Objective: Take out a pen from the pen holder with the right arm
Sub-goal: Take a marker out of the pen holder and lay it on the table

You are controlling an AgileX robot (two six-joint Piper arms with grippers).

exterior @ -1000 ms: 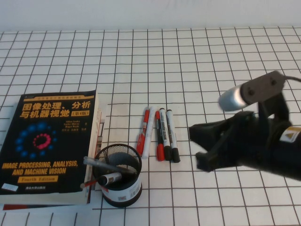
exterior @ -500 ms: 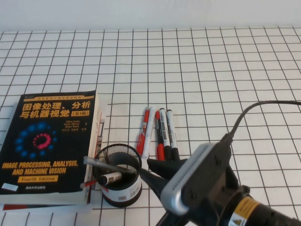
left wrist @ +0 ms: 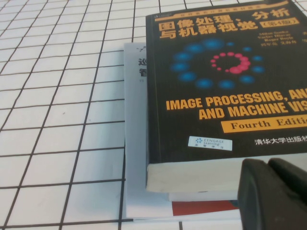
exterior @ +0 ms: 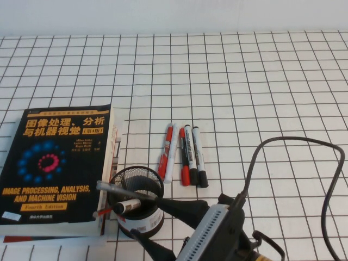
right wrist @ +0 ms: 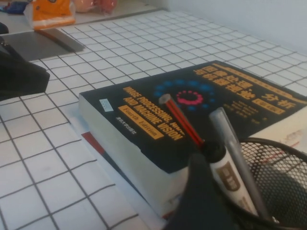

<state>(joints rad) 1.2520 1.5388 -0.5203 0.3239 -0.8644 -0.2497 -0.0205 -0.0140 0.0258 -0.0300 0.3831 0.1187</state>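
Found the right pincer (exterior: 148,217) released, grasping nothing, at the bottom centre of the high view, fingers (exterior: 185,207) spread just beside the mesh pen holder (exterior: 138,175). Saw a grey pen (exterior: 117,190) and a black-capped marker (exterior: 128,206) leaning inside that holder, lower left of centre. Noted five markers (exterior: 185,155) lying on the worktop (exterior: 244,98) above it, a book (exterior: 54,168) at left. Spotted the left pincer (left wrist: 271,191) clenched near the book's edge.
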